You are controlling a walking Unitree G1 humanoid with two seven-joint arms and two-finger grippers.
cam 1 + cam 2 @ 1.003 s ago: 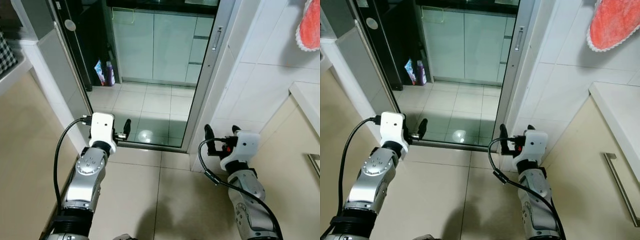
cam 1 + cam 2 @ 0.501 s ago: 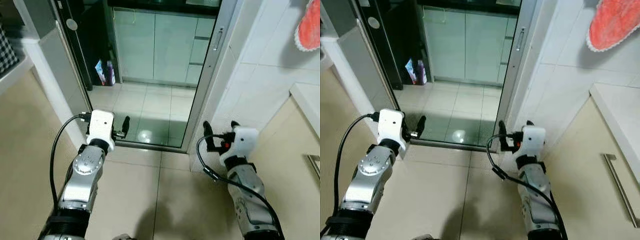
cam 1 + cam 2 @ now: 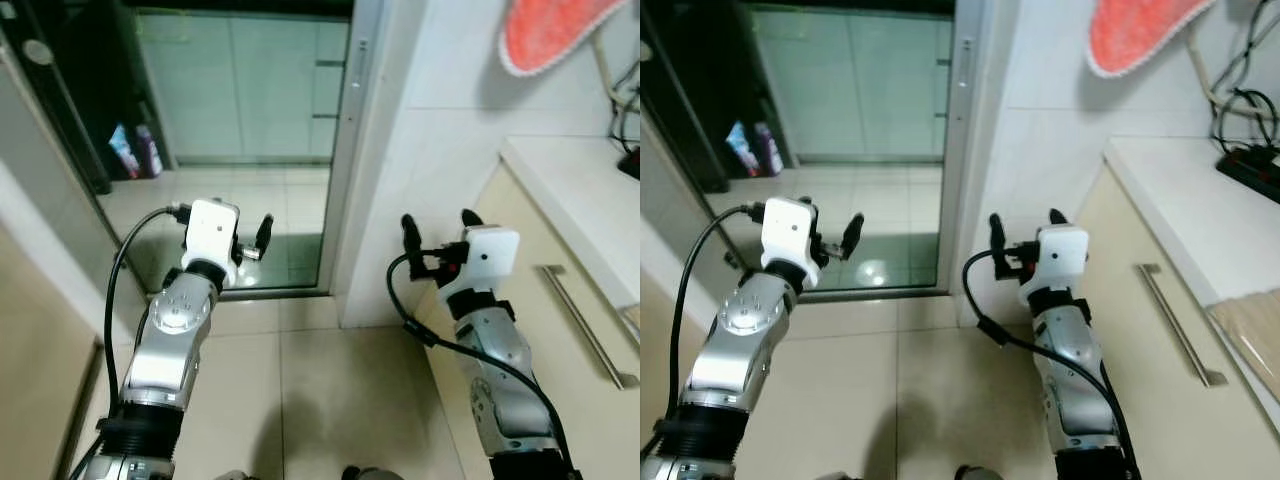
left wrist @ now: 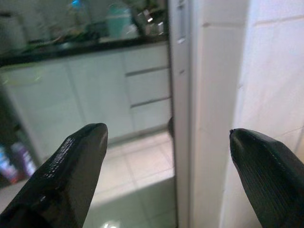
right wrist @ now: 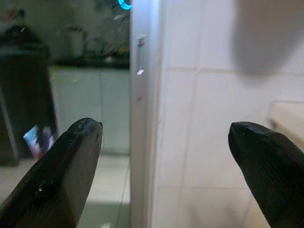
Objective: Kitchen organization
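Note:
I stand on a beige tiled floor before a doorway into a kitchen. My left gripper (image 3: 258,235) is held up in front of the glass door (image 3: 240,110), open and empty; its wrist view looks along the silver door frame (image 4: 180,95). My right gripper (image 3: 438,224) is raised at the same height before the white tiled wall (image 3: 430,150), open with nothing between its fingers (image 5: 71,161). Pale green kitchen cabinets (image 3: 240,90) show beyond the door.
A white counter (image 3: 570,190) over a beige cabinet with a metal bar handle (image 3: 585,320) runs along my right. An orange-red cloth (image 3: 550,30) hangs on the wall above it. A black power strip (image 3: 1250,165) lies on the counter. Bottles (image 3: 135,155) stand on the kitchen floor.
The whole picture has shifted: the camera has turned right, so the counter and wall now take more of the view. Both arms stay raised with their grippers open.

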